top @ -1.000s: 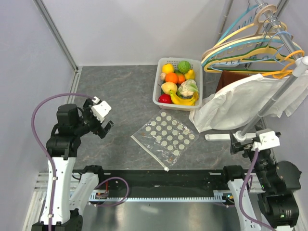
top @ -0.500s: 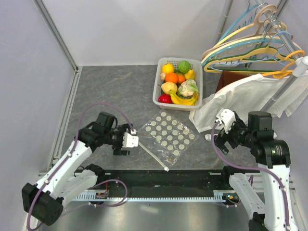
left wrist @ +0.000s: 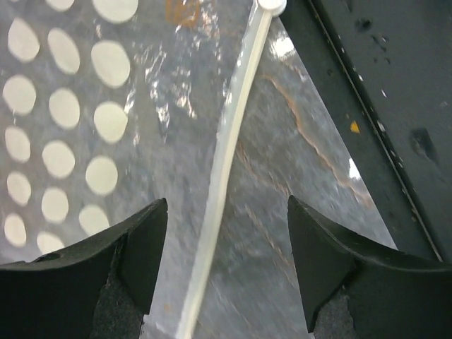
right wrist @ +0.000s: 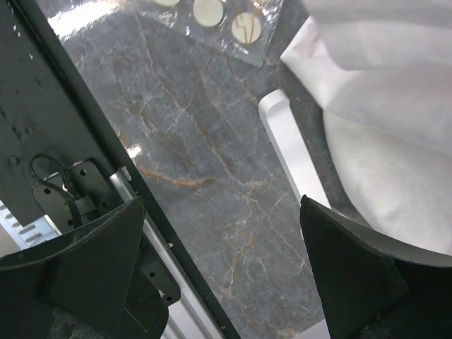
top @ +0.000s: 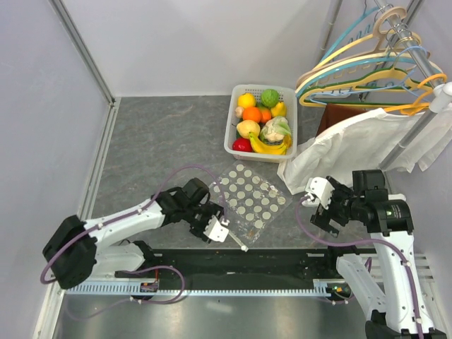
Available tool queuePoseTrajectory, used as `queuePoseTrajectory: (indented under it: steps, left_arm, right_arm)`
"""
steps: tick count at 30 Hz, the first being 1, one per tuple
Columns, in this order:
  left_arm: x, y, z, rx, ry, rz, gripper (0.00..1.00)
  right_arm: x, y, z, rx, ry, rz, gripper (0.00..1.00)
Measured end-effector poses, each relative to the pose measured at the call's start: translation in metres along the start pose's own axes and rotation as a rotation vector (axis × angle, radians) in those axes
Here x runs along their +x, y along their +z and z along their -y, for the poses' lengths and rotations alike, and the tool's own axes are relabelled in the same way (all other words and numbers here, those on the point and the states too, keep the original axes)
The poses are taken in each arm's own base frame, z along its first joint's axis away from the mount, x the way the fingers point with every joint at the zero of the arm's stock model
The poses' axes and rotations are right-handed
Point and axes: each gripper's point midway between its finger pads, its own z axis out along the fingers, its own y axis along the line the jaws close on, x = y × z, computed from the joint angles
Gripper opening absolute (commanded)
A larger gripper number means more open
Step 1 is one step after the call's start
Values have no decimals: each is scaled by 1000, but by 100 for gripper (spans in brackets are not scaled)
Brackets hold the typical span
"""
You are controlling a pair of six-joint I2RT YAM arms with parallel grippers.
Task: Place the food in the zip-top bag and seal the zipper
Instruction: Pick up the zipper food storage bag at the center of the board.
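I am working in a lab test cell; plain panel walls (top: 176, 42) on aluminium framing (top: 81, 49) box in my grey surface (top: 162, 134).

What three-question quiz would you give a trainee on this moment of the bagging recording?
1. True or false: the zip-top bag already holds some food.
2. In the wrist view, what runs between the fingers of the left gripper? A the zipper; B a banana; C a hanger.
3. Where is the food now?

Key: 1 false; 2 A; 3 in the white basket.
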Motion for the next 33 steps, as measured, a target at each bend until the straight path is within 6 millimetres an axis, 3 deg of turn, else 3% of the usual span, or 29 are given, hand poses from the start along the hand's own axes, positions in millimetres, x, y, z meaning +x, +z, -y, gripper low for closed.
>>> queuePoseTrajectory:
  steps: [5, 8, 9, 11, 13, 15, 18, 25, 29, 33]
  left_arm:
    - [-1, 32, -2, 40, 50, -7, 71]
    - [4, 43, -4, 47, 61, -24, 56]
    - [4, 46, -6, 43, 64, -20, 42]
    - [4, 50, -12, 24, 75, -26, 25]
    - [7, 52, -14, 21, 68, -37, 20]
    - [8, 52, -13, 22, 59, -47, 9]
    - [6, 44, -8, 27, 29, -48, 2]
    - [-29, -10, -7, -71, -47, 11, 2]
    - [-39, -30, -8, -121, -127, 22, 2]
    - [-36, -42, -5, -162, -257, 0, 2]
  right_arm:
    - [12, 5, -6, -31, -17, -39, 98]
    - [13, 7, -5, -43, -23, -45, 98]
    - [13, 8, -5, -49, -24, -49, 98]
    - [13, 9, -3, -59, -24, -54, 98]
    - [13, 10, -3, -64, -34, -56, 98]
    - [13, 10, -2, -65, -45, -54, 98]
    - [12, 11, -2, -77, -61, -50, 98]
    - [11, 26, -1, -188, -48, -79, 98]
    - [3, 40, -13, -287, -72, -104, 98]
    - [-23, 56, -39, -387, -201, -93, 97]
